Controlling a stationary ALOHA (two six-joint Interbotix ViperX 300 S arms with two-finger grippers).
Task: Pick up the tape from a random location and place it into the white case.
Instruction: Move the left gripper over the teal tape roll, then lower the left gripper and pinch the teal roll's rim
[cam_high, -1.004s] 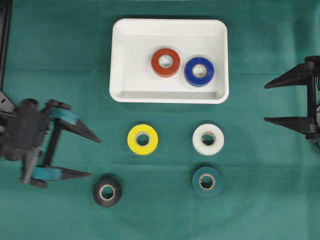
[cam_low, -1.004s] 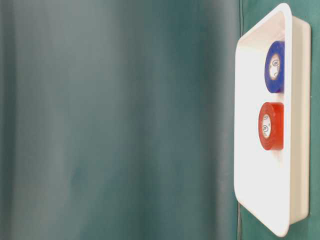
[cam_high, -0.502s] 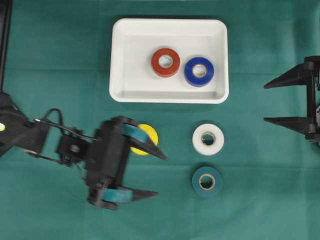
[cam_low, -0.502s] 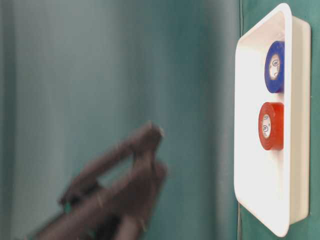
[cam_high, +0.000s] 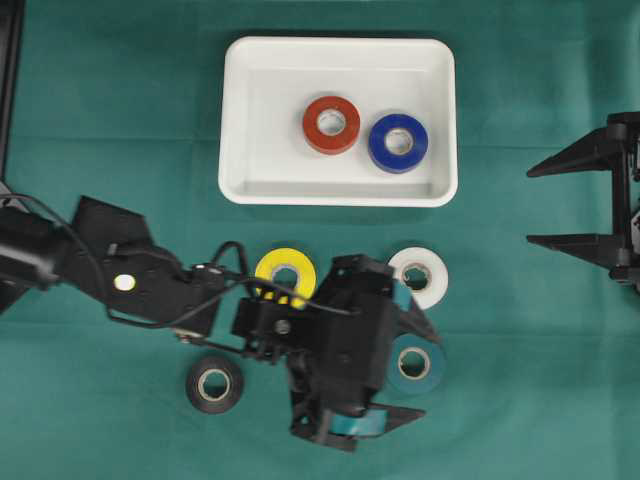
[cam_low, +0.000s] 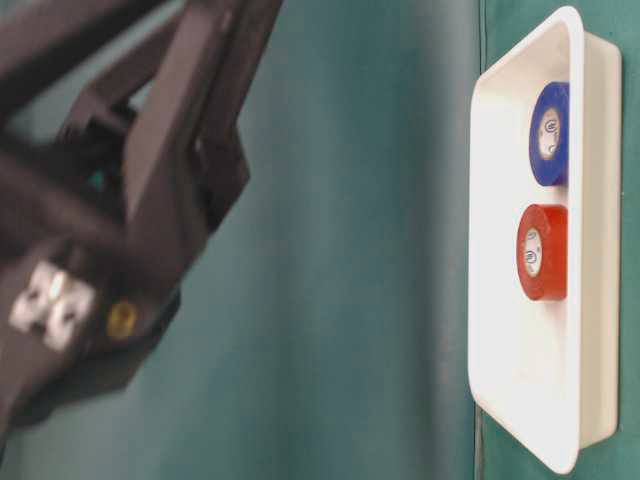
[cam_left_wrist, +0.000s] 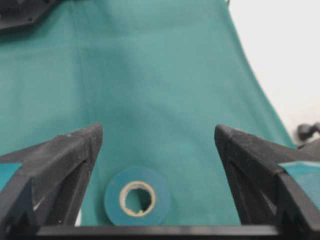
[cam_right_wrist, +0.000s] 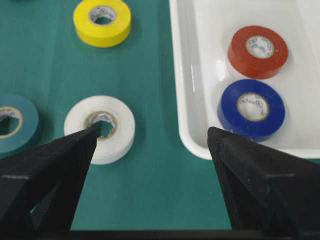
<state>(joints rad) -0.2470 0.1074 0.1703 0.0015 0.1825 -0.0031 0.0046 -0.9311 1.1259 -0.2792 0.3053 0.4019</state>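
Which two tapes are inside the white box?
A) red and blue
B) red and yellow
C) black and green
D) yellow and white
A: the red tape and the blue tape lie side by side in the white box; the other rolls lie on the green cloth.

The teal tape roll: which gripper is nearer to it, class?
Left. The left gripper hovers open around the teal tape roll; the right gripper stands open, far off at the table's right edge.
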